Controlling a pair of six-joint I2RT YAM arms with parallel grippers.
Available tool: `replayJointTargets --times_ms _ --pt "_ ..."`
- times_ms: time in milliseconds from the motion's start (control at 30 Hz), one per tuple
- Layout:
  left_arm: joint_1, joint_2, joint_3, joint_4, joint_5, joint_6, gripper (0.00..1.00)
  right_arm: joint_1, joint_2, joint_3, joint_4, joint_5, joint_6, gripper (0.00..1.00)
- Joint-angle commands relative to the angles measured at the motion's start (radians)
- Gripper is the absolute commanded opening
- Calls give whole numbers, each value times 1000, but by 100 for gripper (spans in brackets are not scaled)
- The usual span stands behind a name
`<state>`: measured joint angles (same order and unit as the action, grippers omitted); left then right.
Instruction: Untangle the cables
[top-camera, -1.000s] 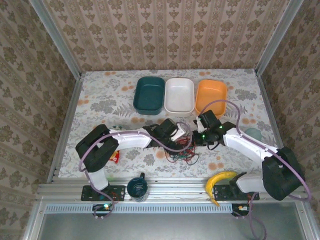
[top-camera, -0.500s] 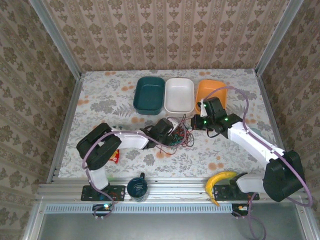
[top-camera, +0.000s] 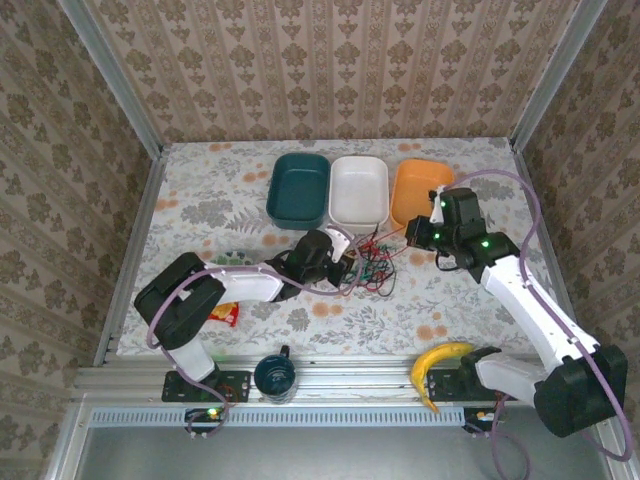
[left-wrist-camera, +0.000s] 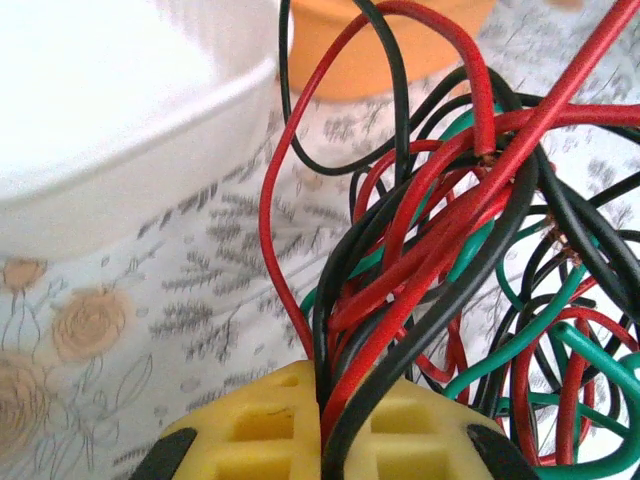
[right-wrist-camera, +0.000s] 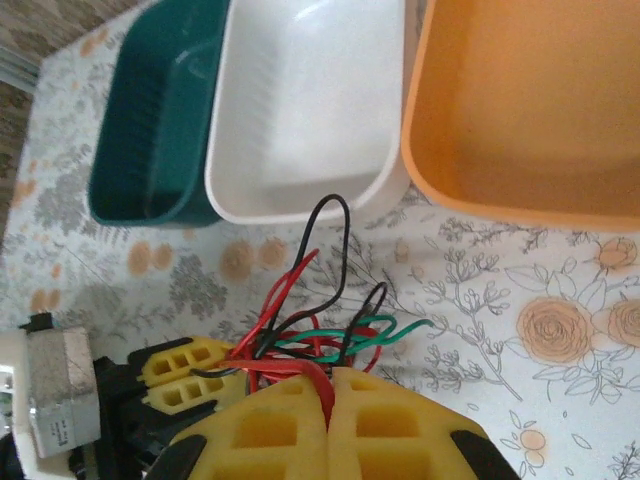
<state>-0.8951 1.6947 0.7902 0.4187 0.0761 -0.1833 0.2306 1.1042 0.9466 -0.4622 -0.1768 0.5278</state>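
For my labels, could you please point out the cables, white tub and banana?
cables (top-camera: 375, 268): top external, bundle's middle
white tub (top-camera: 358, 192): top external, bare floor
banana (top-camera: 440, 355): top external, mid-curve

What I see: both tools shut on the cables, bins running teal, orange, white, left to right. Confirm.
Order wrong: the top external view shows teal bin, white bin, orange bin, left to right. The left tool and right tool are shut on the cables.

The left bin (top-camera: 299, 190), middle bin (top-camera: 359, 190) and right bin (top-camera: 418, 182) stand in 1 row at the back of the table (top-camera: 200, 190). The cables (top-camera: 378, 266) lie before the middle bin, between the left claw (top-camera: 347, 259) and the right claw (top-camera: 411, 238). At the near edge, a mug (top-camera: 274, 375) sits left and a banana (top-camera: 440, 360) right.
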Motion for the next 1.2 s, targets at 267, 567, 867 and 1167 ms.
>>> replayJointTargets --times_ms 267,567,867,1167 --pt "39 22 -102 -269 -93 -33 13 -60 14 102 195 -159 36 0" --pt "39 -4 -124 -255 -139 -52 63 32 73 77 184 -124 27 0" --pt "39 19 -112 -242 -160 -72 65 -6 -16 125 177 40 -8 0" --pt "38 55 -120 -233 -182 -84 67 -122 -148 137 216 182 -37 0"
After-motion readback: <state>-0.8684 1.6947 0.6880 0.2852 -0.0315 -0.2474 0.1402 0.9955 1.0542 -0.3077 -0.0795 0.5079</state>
